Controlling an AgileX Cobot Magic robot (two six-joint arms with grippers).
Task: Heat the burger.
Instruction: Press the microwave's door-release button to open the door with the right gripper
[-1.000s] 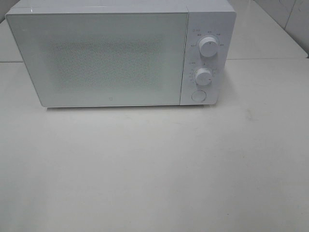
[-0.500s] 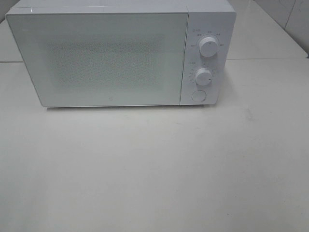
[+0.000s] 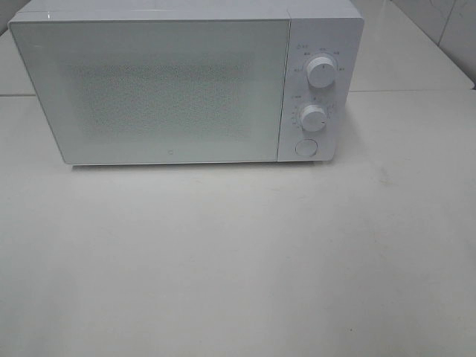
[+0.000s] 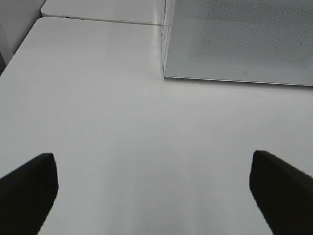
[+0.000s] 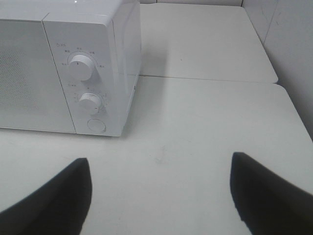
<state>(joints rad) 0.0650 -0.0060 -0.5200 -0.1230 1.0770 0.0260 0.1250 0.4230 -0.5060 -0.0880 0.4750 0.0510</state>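
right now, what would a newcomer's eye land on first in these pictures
A big white microwave stands at the back of the white table, its door shut. On its right-hand panel an upper knob, a lower knob and a round button sit in a column. In the wrist views, the left end effector and the right end effector hang open and empty over the table.

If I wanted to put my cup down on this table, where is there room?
The table in front of the microwave is all bare, as far as the view shows. So is the strip to the right of its knobs. Nowhere looks crowded.
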